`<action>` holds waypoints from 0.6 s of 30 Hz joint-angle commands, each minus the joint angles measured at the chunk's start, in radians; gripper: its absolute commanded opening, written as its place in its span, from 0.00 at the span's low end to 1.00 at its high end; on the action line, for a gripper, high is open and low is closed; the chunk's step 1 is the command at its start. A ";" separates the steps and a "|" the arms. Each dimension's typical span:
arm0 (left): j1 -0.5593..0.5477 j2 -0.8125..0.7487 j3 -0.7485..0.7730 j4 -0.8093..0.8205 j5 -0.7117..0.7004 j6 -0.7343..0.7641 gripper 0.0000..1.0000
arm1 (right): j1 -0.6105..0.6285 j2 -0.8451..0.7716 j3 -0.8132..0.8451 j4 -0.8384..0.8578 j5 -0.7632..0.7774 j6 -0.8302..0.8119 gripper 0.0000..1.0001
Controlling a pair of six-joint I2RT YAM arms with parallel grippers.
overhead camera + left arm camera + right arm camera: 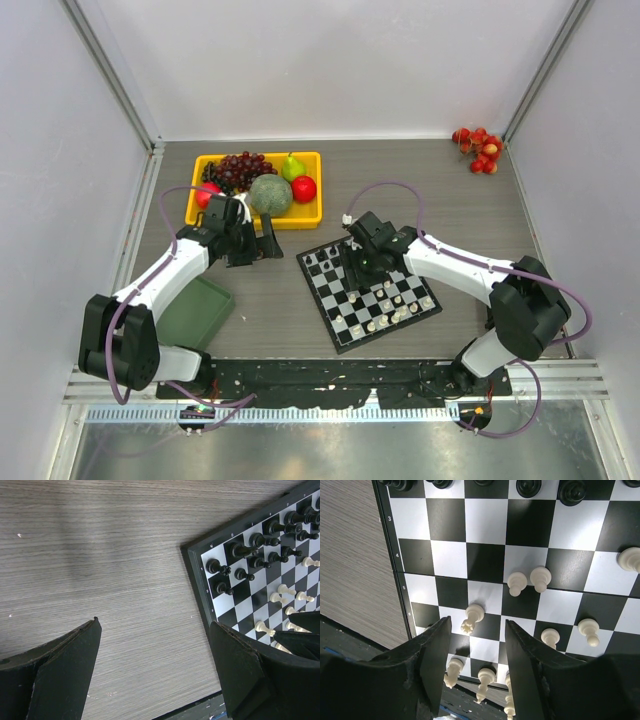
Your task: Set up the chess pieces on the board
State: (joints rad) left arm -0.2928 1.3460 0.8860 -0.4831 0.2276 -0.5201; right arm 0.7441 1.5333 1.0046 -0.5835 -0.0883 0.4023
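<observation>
While the right gripper (476, 645) hangs low over the board (338, 335), its 2 fingers stand apart with a white crowned piece (471, 618) just ahead of the gap, and nothing is clamped between them. The board lies tilted on the table (450, 200), in the middle and toward the right arm; the black pieces (260, 547) fill its far rows, and the white pieces (529, 580) are scattered over the near half, several of them out of line. My judgement is that the step in hand is to pick this crowned piece and bring it to its home square in the near row. To do it well, the fingers should come down straight, 1 on each side of the piece, close gently on its body and lift before moving sideways, because the neighbours in the near row (485, 680) stand very close and could be knocked over. The left gripper (155, 670) is wide open above bare table, just beside the board's edge, and holds nothing. The lowest white pieces are partly hidden behind the right fingers, so I cannot tell their kinds. In the top view the arm covers a part of the board, and the pieces are too small to name there.
</observation>
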 commanded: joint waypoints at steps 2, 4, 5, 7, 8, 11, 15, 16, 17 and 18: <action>-0.003 0.001 0.031 0.020 -0.001 0.000 0.97 | 0.004 -0.025 0.022 0.013 0.013 -0.002 0.53; -0.005 0.001 0.033 0.021 0.001 0.002 0.97 | 0.003 -0.033 0.019 0.014 0.019 0.000 0.53; -0.003 0.002 0.033 0.021 0.004 0.002 0.97 | 0.004 -0.038 0.017 0.013 0.022 0.001 0.53; -0.003 0.002 0.034 0.018 0.001 0.005 0.97 | 0.003 -0.047 0.012 0.013 0.027 0.007 0.53; -0.003 0.001 0.034 0.018 0.001 0.003 0.97 | 0.003 -0.048 0.008 0.013 0.027 0.012 0.53; -0.003 -0.004 0.024 0.024 0.001 0.002 0.97 | 0.005 -0.074 -0.014 0.016 0.033 0.023 0.53; -0.003 -0.004 0.016 0.034 0.006 -0.001 0.97 | 0.003 -0.084 -0.026 0.031 0.027 0.024 0.51; -0.003 -0.004 0.018 0.034 0.006 -0.001 0.97 | 0.003 -0.081 -0.024 0.036 0.027 0.023 0.50; -0.003 -0.004 0.016 0.032 0.004 -0.001 0.97 | 0.004 -0.075 -0.026 0.039 0.021 0.024 0.49; -0.003 -0.005 0.018 0.032 0.003 0.002 0.97 | 0.005 -0.067 -0.026 0.048 0.010 0.024 0.48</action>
State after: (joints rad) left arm -0.2928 1.3464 0.8860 -0.4828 0.2279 -0.5201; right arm 0.7441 1.4857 0.9794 -0.5781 -0.0700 0.4160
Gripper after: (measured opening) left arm 0.971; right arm 0.497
